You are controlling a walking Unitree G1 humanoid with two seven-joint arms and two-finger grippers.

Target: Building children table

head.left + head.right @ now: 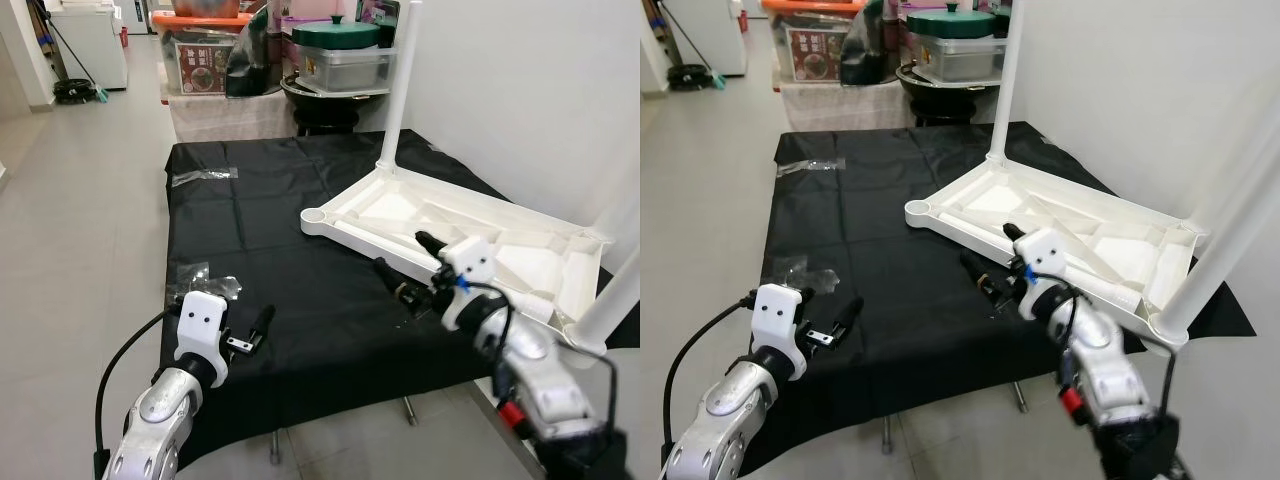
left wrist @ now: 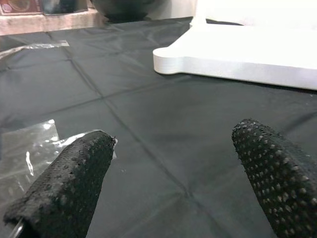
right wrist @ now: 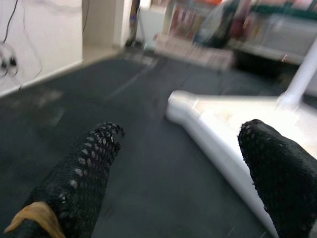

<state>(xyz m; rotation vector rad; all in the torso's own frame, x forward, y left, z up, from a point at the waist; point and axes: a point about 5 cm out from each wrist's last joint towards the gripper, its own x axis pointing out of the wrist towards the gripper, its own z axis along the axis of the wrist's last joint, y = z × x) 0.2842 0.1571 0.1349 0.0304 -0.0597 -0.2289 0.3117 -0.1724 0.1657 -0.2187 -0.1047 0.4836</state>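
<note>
A white children's table (image 1: 460, 215) lies upside down on the black-covered work table (image 1: 260, 230). One white leg (image 1: 400, 90) stands upright at its far corner and another (image 1: 620, 295) at its near right corner. My right gripper (image 1: 405, 257) is open, well above the cloth, just in front of the tabletop's near edge (image 3: 218, 119). My left gripper (image 1: 245, 335) is open and holds nothing, over the cloth at the front left. In the left wrist view the tabletop's rounded corner (image 2: 173, 57) lies ahead of its fingertips (image 2: 267, 148).
Strips of clear tape are stuck on the cloth at the far left (image 1: 205, 175) and near my left gripper (image 1: 205, 283). Behind the work table stand a green-lidded pot (image 1: 335, 35) and storage boxes (image 1: 200, 50). Tiled floor (image 1: 70, 220) runs along the left; a white wall is at right.
</note>
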